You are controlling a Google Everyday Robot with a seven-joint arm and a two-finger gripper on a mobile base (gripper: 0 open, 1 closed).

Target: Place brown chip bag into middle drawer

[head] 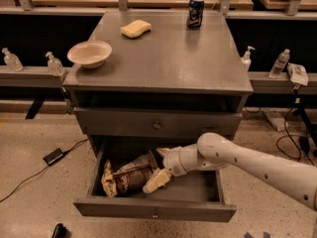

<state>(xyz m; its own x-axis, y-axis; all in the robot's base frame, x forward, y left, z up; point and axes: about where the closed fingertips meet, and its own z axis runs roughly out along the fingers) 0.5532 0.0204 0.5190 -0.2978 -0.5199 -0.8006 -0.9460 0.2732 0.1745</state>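
The brown chip bag (127, 175) lies on its side in the left half of the open drawer (154, 208), the lowest drawer of the grey cabinet. It is dark brown and crinkly with pale yellow ends. My gripper (159, 166) is inside the drawer, just right of the bag. It is open and holds nothing. Its lower finger (155, 181) is at the bag's right end, and its upper finger (163, 152) is above the bag. My white arm (247, 162) reaches in from the right.
A shallower knobbed drawer front (156, 125) is shut just above the open drawer. On the cabinet top (168, 58) are a white bowl (89, 53), a yellow sponge (135, 28) and a dark can (195, 6). Bottles (280, 63) stand on side shelves. A cable and adapter (52, 156) lie on the floor at left.
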